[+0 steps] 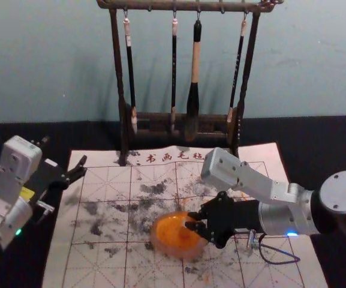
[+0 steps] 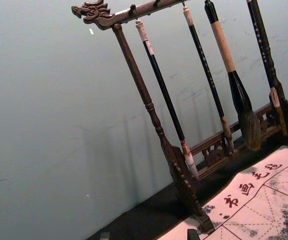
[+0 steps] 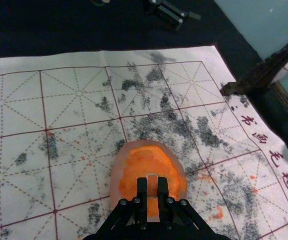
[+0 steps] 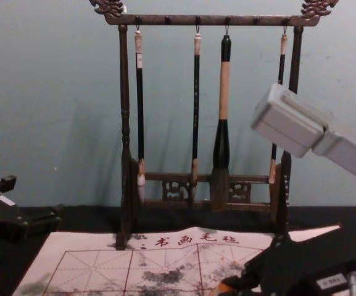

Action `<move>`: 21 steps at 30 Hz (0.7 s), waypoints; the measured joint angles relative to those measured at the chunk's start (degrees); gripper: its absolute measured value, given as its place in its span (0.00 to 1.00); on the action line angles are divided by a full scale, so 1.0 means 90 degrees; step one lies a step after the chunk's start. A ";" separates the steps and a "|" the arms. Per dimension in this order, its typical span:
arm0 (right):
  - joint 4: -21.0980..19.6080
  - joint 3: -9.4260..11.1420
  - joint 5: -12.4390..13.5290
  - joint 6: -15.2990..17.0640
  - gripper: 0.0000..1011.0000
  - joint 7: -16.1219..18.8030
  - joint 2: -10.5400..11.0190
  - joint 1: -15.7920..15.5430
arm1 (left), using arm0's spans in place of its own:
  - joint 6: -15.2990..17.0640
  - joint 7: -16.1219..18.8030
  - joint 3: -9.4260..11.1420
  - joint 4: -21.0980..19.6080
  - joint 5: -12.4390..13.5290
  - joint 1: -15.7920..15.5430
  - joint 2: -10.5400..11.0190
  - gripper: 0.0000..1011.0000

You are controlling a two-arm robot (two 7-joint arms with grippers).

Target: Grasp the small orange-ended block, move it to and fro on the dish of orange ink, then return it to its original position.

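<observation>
The small block point(image 3: 152, 186) is right over the dish point(image 3: 115, 182) of orange ink point(image 3: 134, 162); my right gripper point(image 1: 192, 221) has its two fingers squeezed on the block's sides, and it reaches in from the right side of the mat point(image 1: 98, 264). I can't quite tell if the block's low end touches the ink, as the fingers hide it. The dish sits on the mat, about midway between the left and right edges, well in from the far edge; black and orange smudges lie around it. I think I am at the rubbing step; next I should bring the block down softly till it meets the ink, then slide it to and fro in small, flat strokes; if I push too hard, the dish could skid or the block could tip in my grip. After that it must go up and back to its own spot. My left gripper point(image 2: 149, 235) is parked by the mat's left edge, fingers wide apart; the brush rack point(image 1: 181, 117) stands at the far edge with its brushes point(image 1: 195, 60) hanging.
</observation>
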 joint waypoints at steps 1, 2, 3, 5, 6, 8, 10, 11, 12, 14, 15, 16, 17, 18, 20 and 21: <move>0.0010 0.0003 -0.0003 0.0002 0.08 -0.0002 -0.0004 0.0007 | 0.0000 0.0000 0.0000 0.0000 0.0000 0.0000 0.0000 0.99; 0.0026 0.0010 -0.0008 0.0013 0.08 -0.0006 -0.0007 0.0014 | 0.0000 0.0000 0.0000 0.0000 0.0000 0.0000 0.0000 0.99; 0.0033 0.0013 -0.0011 0.0018 0.08 -0.0008 -0.0007 0.0018 | 0.0000 0.0000 0.0000 0.0000 0.0000 0.0000 0.0000 0.99; 0.0042 0.0018 -0.0014 0.0022 0.08 -0.0011 -0.0006 0.0019 | 0.0000 0.0000 0.0000 0.0000 0.0000 0.0000 0.0000 0.99; 0.0044 0.0024 -0.0018 0.0024 0.08 -0.0014 -0.0002 0.0019 | 0.0000 0.0000 0.0000 0.0000 0.0000 0.0000 0.0000 0.99; 0.0038 0.0042 -0.0022 0.0031 0.08 -0.0019 0.0017 0.0013 | 0.0000 0.0000 0.0000 0.0000 0.0000 0.0000 0.0000 0.99; 0.0023 0.0057 -0.0022 0.0036 0.08 -0.0020 0.0031 0.0000 | 0.0000 0.0000 0.0000 0.0000 0.0000 0.0000 0.0000 0.99; 0.0010 0.0069 -0.0020 0.0038 0.08 -0.0021 0.0041 -0.0010 | 0.0000 0.0000 0.0000 0.0000 0.0000 0.0000 0.0000 0.99; -0.0014 0.0095 -0.0008 0.0040 0.08 -0.0026 0.0058 -0.0027 | 0.0000 0.0000 0.0000 0.0000 0.0000 0.0000 0.0000 0.99; -0.0034 0.0121 0.0011 0.0041 0.08 -0.0029 0.0071 -0.0043 | 0.0000 0.0000 0.0000 0.0000 0.0000 0.0000 0.0000 0.99; -0.0054 0.0148 0.0038 0.0041 0.08 -0.0033 0.0083 -0.0059 | 0.0000 0.0000 0.0000 0.0000 0.0000 0.0000 0.0000 0.99; -0.0066 0.0160 0.0050 0.0041 0.08 -0.0036 0.0090 -0.0065 | 0.0000 0.0000 0.0000 0.0000 0.0000 0.0000 0.0000 0.99; -0.0100 0.0192 0.0081 0.0041 0.08 -0.0045 0.0107 -0.0086 | 0.0000 0.0000 0.0000 0.0000 0.0000 0.0000 0.0000 0.99; -0.0117 0.0207 0.0095 0.0041 0.08 -0.0049 0.0116 -0.0096 | 0.0000 0.0000 0.0000 0.0000 0.0000 0.0000 0.0000 0.99; -0.0179 0.0259 0.0146 0.0041 0.08 -0.0069 0.0148 -0.0128 | 0.0000 0.0000 0.0000 0.0000 0.0000 0.0000 0.0000 0.99; -0.0179 0.0259 0.0146 0.0041 0.08 -0.0069 0.0148 -0.0128 | 0.0000 0.0000 0.0000 0.0000 0.0000 0.0000 0.0000 0.99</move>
